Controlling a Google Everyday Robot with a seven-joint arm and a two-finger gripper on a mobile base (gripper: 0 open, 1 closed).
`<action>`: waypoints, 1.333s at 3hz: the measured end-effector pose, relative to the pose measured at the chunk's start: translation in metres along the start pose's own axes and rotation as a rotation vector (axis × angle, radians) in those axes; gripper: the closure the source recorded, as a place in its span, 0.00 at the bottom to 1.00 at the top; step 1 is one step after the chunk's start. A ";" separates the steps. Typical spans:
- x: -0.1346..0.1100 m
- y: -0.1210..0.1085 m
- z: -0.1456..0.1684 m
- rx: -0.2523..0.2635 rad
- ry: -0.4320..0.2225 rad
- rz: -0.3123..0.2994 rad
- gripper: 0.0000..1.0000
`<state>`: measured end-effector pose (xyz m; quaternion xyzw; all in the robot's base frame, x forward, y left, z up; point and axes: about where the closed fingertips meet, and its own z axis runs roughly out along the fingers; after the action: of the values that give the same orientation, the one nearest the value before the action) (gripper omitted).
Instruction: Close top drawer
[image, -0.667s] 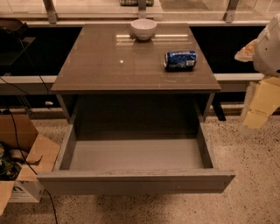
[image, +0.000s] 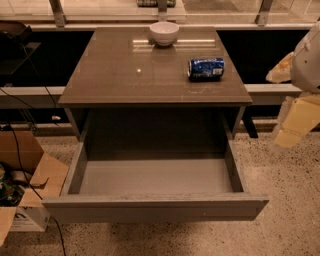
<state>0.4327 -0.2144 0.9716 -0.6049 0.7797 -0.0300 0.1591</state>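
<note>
The top drawer stands pulled far out of the grey-brown cabinet. Its plain front panel is nearest the camera, and its pale grey floor is bare. My gripper, pale beige under a white arm segment, hangs at the right edge of the view. It is to the right of the drawer's right side wall, above the floor and apart from the drawer. The drawers below are hidden under the open one.
A white bowl and a blue can lying on its side rest on the cabinet top. An open cardboard box and cables lie on the speckled floor at the left. A railing runs behind.
</note>
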 end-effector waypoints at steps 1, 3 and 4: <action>0.002 0.030 0.027 -0.072 -0.030 0.010 0.42; 0.036 0.117 0.139 -0.252 -0.052 0.079 0.89; 0.044 0.133 0.150 -0.283 -0.033 0.085 1.00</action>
<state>0.3418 -0.1991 0.7883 -0.5880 0.7984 0.0969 0.0861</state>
